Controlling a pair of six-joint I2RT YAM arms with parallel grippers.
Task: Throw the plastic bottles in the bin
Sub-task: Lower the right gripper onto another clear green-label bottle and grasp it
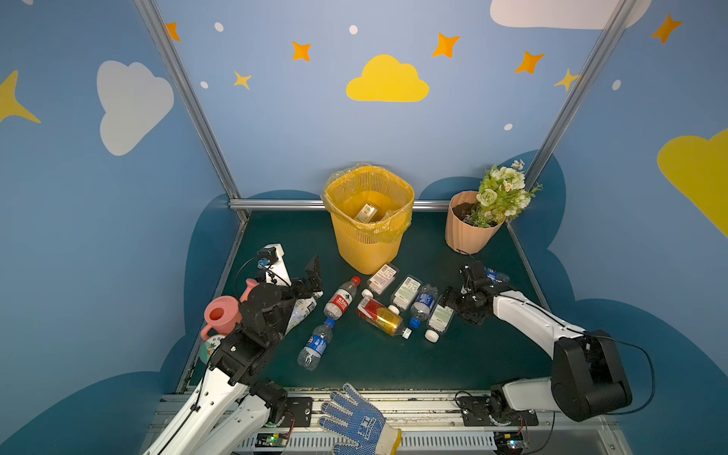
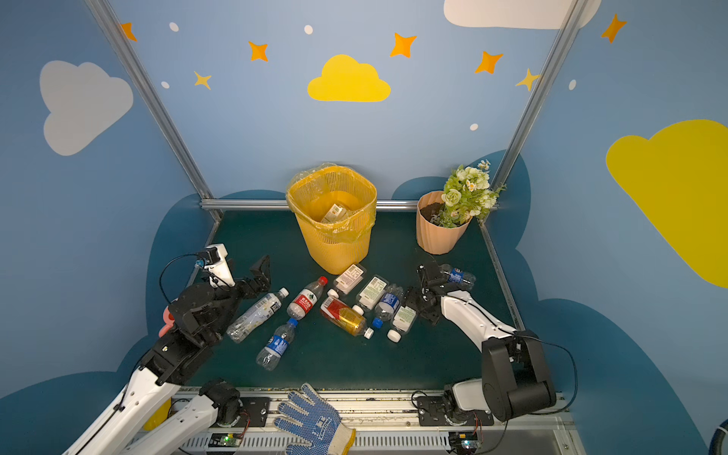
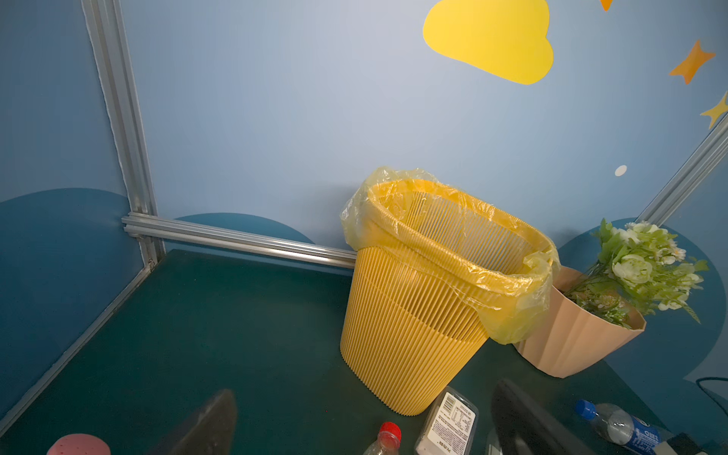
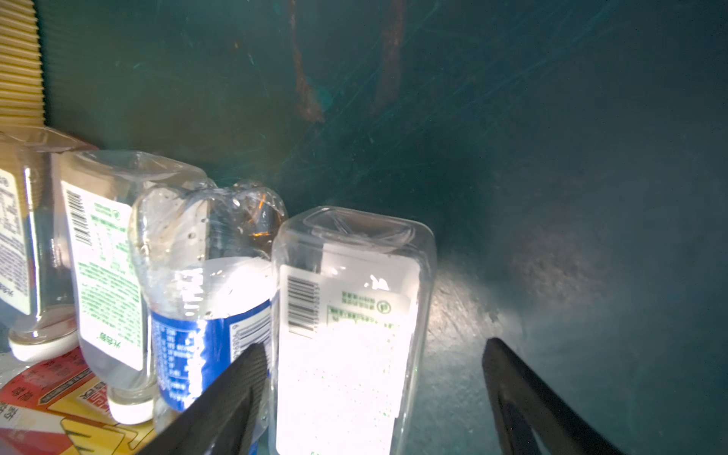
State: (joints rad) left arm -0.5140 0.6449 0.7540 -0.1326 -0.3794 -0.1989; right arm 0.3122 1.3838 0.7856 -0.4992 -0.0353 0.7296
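The yellow ribbed bin [image 1: 366,252] [image 2: 335,248] [image 3: 413,335] stands at the back centre with one bottle [image 1: 365,212] inside. Several plastic bottles lie in front of it on the green mat, among them a red-labelled one [image 1: 342,299], a blue-labelled one [image 1: 317,342] and a yellow-and-red one [image 1: 380,315]. My right gripper [image 1: 453,305] [image 4: 374,348] is low and open around a white-labelled square bottle [image 1: 440,319] [image 4: 346,299]. One finger is wedged beside it; the other stands clear. My left gripper [image 1: 315,281] [image 3: 364,390] hangs open and empty above the mat.
A pink watering can [image 1: 220,315] and a small jar [image 1: 208,348] sit behind my left arm. A peach flower pot [image 1: 468,228] stands at the back right, a blue-labelled bottle [image 1: 494,274] lies behind my right arm, and a blue dotted glove [image 1: 354,421] lies at the front rail.
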